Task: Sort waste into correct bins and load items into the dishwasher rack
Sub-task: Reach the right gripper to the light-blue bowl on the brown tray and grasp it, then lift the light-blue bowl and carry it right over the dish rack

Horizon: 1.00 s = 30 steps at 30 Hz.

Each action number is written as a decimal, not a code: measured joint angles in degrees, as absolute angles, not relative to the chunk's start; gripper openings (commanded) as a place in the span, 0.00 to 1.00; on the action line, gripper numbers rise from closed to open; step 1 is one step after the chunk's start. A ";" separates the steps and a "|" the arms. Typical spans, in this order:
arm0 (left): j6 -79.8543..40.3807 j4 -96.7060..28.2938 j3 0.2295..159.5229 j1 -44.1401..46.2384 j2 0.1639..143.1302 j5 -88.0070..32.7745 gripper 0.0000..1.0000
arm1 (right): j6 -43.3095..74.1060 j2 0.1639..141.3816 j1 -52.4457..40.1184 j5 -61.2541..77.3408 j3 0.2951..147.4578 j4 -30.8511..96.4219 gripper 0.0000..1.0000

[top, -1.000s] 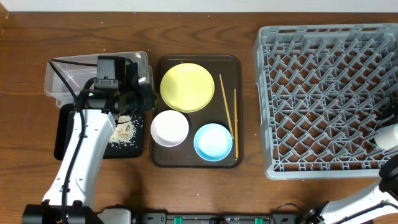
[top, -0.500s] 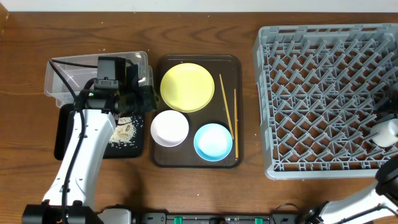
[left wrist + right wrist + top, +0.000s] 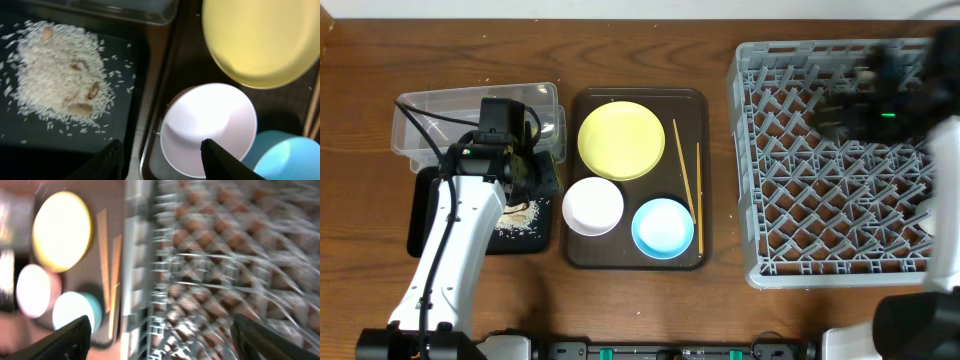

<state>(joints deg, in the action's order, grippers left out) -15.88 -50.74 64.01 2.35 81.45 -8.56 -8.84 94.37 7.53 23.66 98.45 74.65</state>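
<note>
Cup (image 3: 927, 214) apparently left in rack (image 3: 820, 200)

Rice scraps (image 3: 55, 75) are heaped in the black tray (image 3: 50, 150) beside the white bowl (image 3: 210, 125). The left gripper (image 3: 161, 145) is held spread and empty above both, wider than before. Farther off, the right gripper (image 3: 161, 322), open and empty, has been swung from the cup toward the rack's far corner.

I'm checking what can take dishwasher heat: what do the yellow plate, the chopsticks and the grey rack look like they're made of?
Yellow plate: probably plastic or melamine, smooth with a soft, even sheen; glazed ceramic can't be ruled out.
Chopsticks: likely wood or bamboo, thin, pale tan, unglossy.
Grey rack: moulded plastic, judging by its uniform matte grey lattice.
</note>
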 measured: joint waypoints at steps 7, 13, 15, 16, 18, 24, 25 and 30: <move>-22.44 -50.92 64.01 1.21 81.45 -6.85 0.55 | -11.38 98.70 -12.12 20.73 98.43 74.81 0.82; -25.32 -52.21 64.01 -3.09 81.45 -6.39 0.59 | -11.49 106.00 -23.40 18.22 98.43 74.22 0.72; -25.74 -52.60 64.01 -4.25 81.45 -6.11 0.59 | -10.98 108.88 -26.33 17.61 98.43 74.04 0.64; -25.76 -52.66 64.01 -4.78 81.45 -6.02 0.59 | -10.81 110.43 -27.53 17.28 98.43 74.04 0.59; -25.91 -52.75 64.01 -5.54 81.45 -5.98 0.60 | -10.17 113.86 -30.06 16.75 98.41 74.08 0.56; -25.93 -52.77 64.01 -5.91 81.45 -5.98 0.61 | -5.80 122.50 -34.87 12.14 98.39 73.91 0.42; -25.93 -52.75 64.01 -5.91 81.45 -6.00 0.61 | -4.75 123.70 -35.31 11.20 98.39 73.89 0.35; -25.96 -52.77 64.01 -5.91 81.45 -5.98 0.61 | -0.97 127.15 -36.14 7.68 98.26 73.47 0.09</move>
